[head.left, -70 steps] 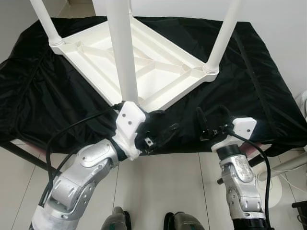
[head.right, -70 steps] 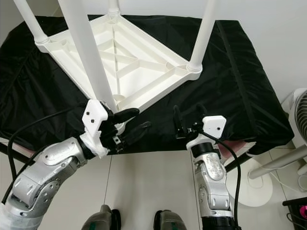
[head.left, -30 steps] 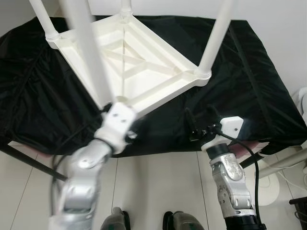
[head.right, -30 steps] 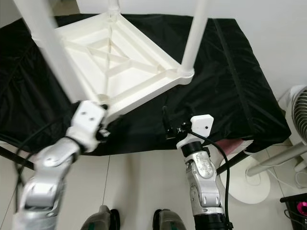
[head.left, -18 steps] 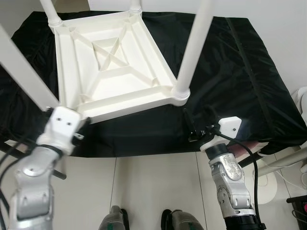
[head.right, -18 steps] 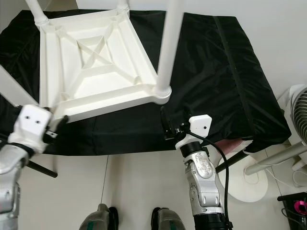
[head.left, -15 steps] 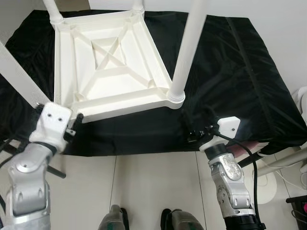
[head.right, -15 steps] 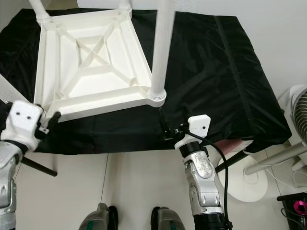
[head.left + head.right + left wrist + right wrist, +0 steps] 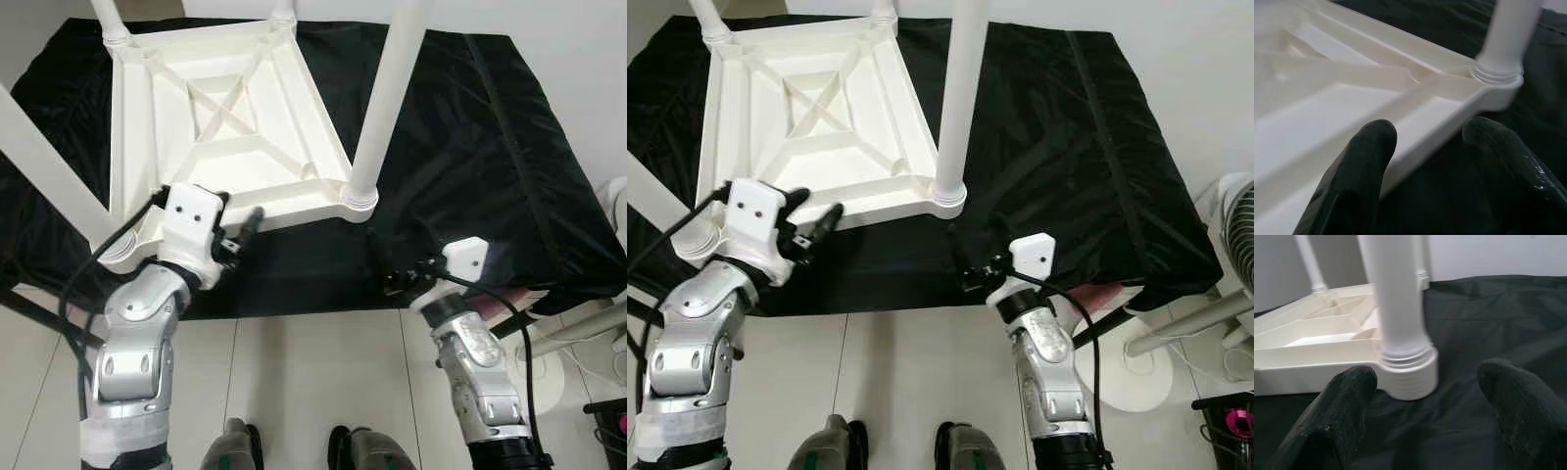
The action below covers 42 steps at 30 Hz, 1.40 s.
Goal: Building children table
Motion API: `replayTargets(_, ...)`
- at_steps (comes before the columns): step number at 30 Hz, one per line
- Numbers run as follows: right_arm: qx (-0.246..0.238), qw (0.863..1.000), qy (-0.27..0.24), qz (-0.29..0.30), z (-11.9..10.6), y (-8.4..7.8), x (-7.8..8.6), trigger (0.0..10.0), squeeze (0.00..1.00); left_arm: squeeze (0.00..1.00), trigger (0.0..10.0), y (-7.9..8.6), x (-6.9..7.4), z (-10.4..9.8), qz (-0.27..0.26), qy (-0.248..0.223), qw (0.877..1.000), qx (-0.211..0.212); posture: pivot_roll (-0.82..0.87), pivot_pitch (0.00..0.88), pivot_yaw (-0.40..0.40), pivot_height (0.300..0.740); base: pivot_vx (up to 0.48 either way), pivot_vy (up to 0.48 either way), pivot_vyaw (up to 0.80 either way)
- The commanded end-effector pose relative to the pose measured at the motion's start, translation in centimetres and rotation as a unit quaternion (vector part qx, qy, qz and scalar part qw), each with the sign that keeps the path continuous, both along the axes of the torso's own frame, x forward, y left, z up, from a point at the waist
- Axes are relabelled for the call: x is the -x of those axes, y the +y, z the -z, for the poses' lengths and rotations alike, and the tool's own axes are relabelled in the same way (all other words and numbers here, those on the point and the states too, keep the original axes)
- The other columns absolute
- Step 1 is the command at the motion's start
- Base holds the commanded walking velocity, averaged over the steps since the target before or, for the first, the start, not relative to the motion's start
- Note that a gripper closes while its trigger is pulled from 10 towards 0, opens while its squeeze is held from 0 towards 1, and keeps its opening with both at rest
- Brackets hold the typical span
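white plastic table (image 9: pixel 220 117) | upside down, legs (image 9: pixel 387 98) up | on black cloth

A room in a home, by the look of it: pale glossy floor tiles (image 9: pixel 313 382), a plain white wall (image 9: pixel 1176 69), and a white pedestal fan (image 9: pixel 1239 235) standing at the side. A loose black cloth (image 9: pixel 490 176) covers the work surface, with a white plastic children's table (image 9: pixel 225 127) upturned on it.

Smooth white plastic table (image 9: pixel 225 117) lies on a matt, creased black cloth (image 9: pixel 509 166).
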State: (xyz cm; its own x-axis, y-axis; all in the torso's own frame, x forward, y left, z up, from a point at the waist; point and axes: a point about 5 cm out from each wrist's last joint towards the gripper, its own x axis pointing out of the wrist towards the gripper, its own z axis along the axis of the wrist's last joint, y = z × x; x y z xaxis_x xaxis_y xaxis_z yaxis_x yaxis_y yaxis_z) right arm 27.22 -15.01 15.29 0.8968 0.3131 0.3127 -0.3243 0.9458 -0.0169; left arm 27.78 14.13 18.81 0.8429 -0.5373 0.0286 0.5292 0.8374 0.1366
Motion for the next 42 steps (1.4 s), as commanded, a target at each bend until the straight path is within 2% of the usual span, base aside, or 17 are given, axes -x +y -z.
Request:
replayTargets(1,-0.001,1.0,0.01,0.005,0.3,-0.1,-0.1,10.0,0.07,0.0,10.0,-0.5,0.1,0.6,0.039,0.028,0.999,0.003,-0.04,0.175,-0.005,0.74,0.0,0.0,0.0)
replayTargets(2,-0.004,1.0,0.009,0.006,0.2,-0.1,-0.2,10.0,1.0,0.0,10.0,-1.1,0.3,1.2,0.074,0.048,0.996,0.004,-0.07,0.176,-0.006,0.74,0.0,0.0,0.0)
replayTargets(4,-0.005,1.0,0.007,0.003,0.1,-0.1,-0.2,10.0,1.0,0.0,10.0,-1.4,0.5,1.4,0.086,0.053,0.995,0.008,-0.07,0.176,-0.006,0.74,0.0,0.0,0.0)
replayTargets(5,-0.006,1.0,0.006,0.004,0.0,-0.2,-0.3,10.0,1.0,0.0,10.0,-1.7,0.4,1.5,0.093,0.063,0.993,0.027,-0.07,0.175,-0.004,0.74,0.0,0.0,0.0)
replayTargets(6,-0.003,1.0,0.006,-0.003,-0.1,-0.3,-0.3,10.0,0.79,0.0,10.0,-1.9,0.2,1.3,0.093,0.057,0.993,0.035,-0.07,0.174,-0.003,0.74,0.0,0.0,0.0)
replayTargets(7,-0.003,1.0,0.006,-0.003,-0.1,-0.3,-0.3,10.0,0.79,0.0,10.0,-1.9,0.2,1.3,0.093,0.057,0.993,0.035,-0.07,0.174,-0.003,0.74,0.0,0.0,0.0)
replayTargets(8,0.004,1.0,0.006,-0.005,-0.2,-0.4,-0.4,10.0,0.0,0.0,10.0,-2.0,-0.2,0.9,0.084,0.048,0.994,0.041,-0.07,0.174,-0.003,0.74,0.0,0.0,0.0)
replayTargets(12,0.006,1.0,0.006,-0.015,-0.4,-0.6,-0.8,10.0,0.0,0.0,10.0,-2.1,-1.2,0.1,0.059,0.033,0.996,0.059,-0.07,0.164,0.006,0.74,0.0,0.0,0.0)
replayTargets(14,0.009,1.0,0.003,-0.026,-0.8,-0.7,-1.3,10.0,0.0,0.0,10.0,-2.0,-2.3,-0.5,0.024,0.014,0.998,0.058,-0.06,0.157,0.01,0.74,0.0,0.0,0.0)
replayTargets(17,0.017,0.999,-0.002,-0.034,-1.5,-0.5,-2.8,10.0,0.0,0.0,10.0,-1.3,-3.7,-1.2,-0.033,0.001,0.998,0.051,-0.05,0.15,0.015,0.74,0.0,0.0,0.0)
replayTargets(18,0.017,0.999,-0.002,-0.034,-1.5,-0.5,-2.8,10.0,0.0,0.0,10.0,-1.3,-3.7,-1.2,-0.033,0.001,0.998,0.051,-0.05,0.15,0.015,0.74,0.0,0.0,0.0)
replayTargets(19,0.018,0.999,0.001,-0.037,-1.8,-0.2,-3.7,10.0,0.0,0.0,10.0,-1.1,-3.9,-1.3,-0.041,0.002,0.998,0.051,-0.05,0.144,0.015,0.74,0.0,0.0,0.0)
replayTargets(20,0.018,0.999,0.001,-0.037,-1.8,-0.2,-3.7,10.0,0.0,0.0,10.0,-1.1,-3.9,-1.3,-0.041,0.002,0.998,0.051,-0.05,0.144,0.015,0.74,0.0,0.0,0.0)
replayTargets(23,0.019,0.999,0.006,-0.048,-2.3,0.7,-5.5,10.0,0.0,0.0,10.0,-1.0,-4.4,-1.4,-0.049,-0.002,0.998,0.044,-0.04,0.136,0.01,0.74,0.0,0.0,0.0)
replayTargets(28,0.018,0.998,0.013,-0.059,-2.5,1.4,-6.3,10.0,0.0,0.0,10.0,-1.4,-4.6,-1.6,-0.048,-0.005,0.998,0.044,-0.03,0.127,-0.003,0.74,0.0,0.0,0.0)
replayTargets(34,0.006,0.996,0.03,-0.081,-3.4,3.9,-9.0,10.0,0.0,0.0,10.0,-3.6,-5.3,-1.7,-0.016,-0.018,0.999,0.04,-0.05,0.119,-0.032,0.74,0.0,0.0,0.0)
replayTargets(42,0.002,0.998,0.035,-0.056,-3.9,4.6,-10.5,10.0,0.0,0.0,10.0,-4.7,-5.9,-1.9,-0.008,-0.022,0.999,0.043,-0.06,0.104,-0.035,0.74,0.0,0.0,0.0)
